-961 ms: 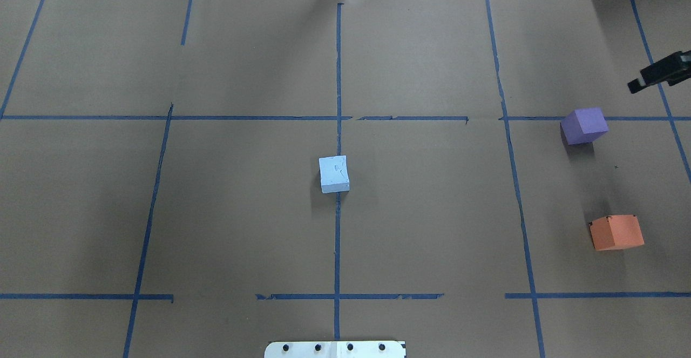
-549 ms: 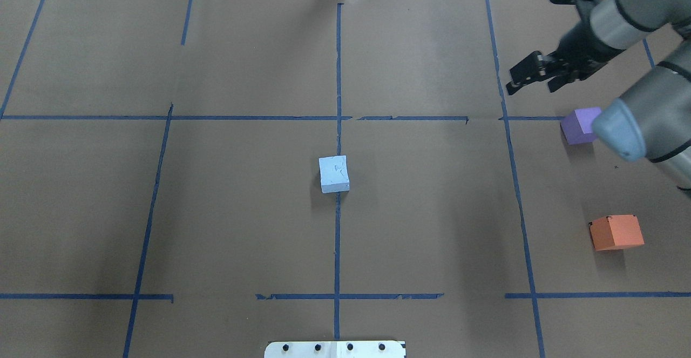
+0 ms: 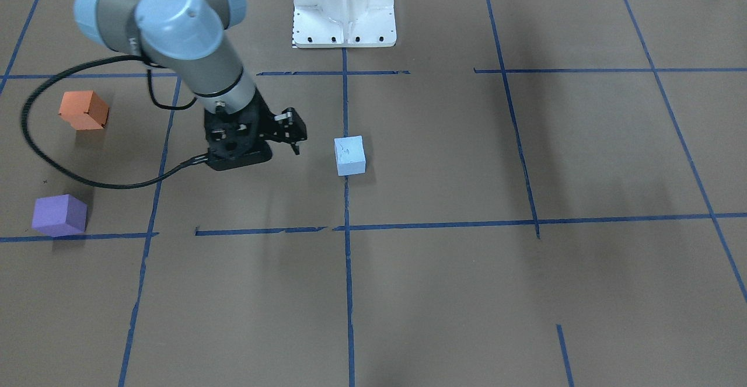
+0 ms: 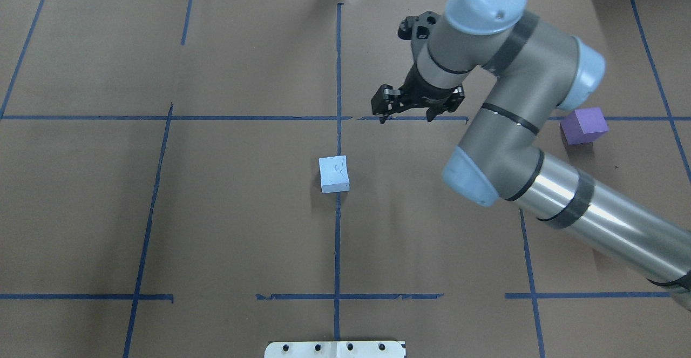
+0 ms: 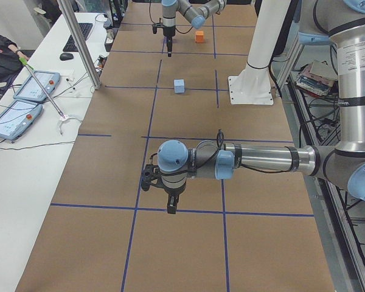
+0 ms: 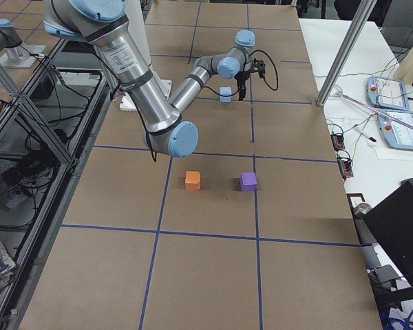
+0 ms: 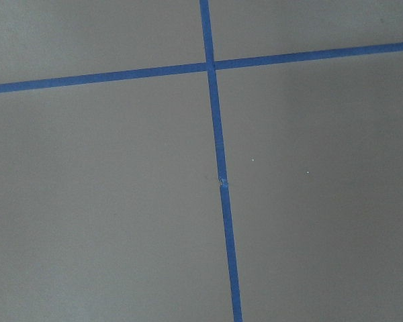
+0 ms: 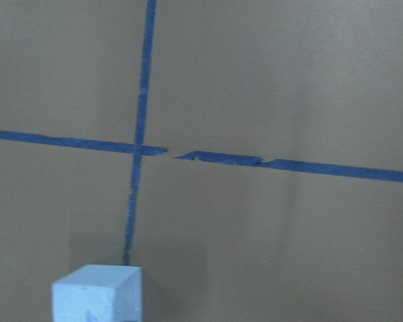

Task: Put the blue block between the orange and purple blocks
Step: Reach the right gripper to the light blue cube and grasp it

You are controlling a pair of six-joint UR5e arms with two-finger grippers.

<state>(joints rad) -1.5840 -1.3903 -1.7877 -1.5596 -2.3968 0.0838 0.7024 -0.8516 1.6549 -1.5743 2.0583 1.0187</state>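
Observation:
The light blue block (image 4: 334, 174) sits on the centre tape line, also in the front view (image 3: 349, 155) and at the bottom of the right wrist view (image 8: 97, 294). The purple block (image 4: 584, 125) is at the right. The orange block (image 3: 83, 110) is hidden under the arm in the overhead view. My right gripper (image 4: 406, 116) is open and empty, hovering beyond and right of the blue block. My left gripper (image 5: 170, 204) shows only in the exterior left view, empty, but I cannot tell whether it is open or closed.
Brown paper with blue tape lines (image 4: 338, 77) covers the table. The robot's white base (image 3: 344, 7) stands at the near edge. The right arm's elbow (image 4: 486, 174) spans the table's right half. The left wrist view shows only paper and a tape cross (image 7: 210, 66).
My right arm has swung in from the right edge toward the centre, its gripper now near the blue block. The arm now covers the orange block in the overhead view. The blocks have not moved.

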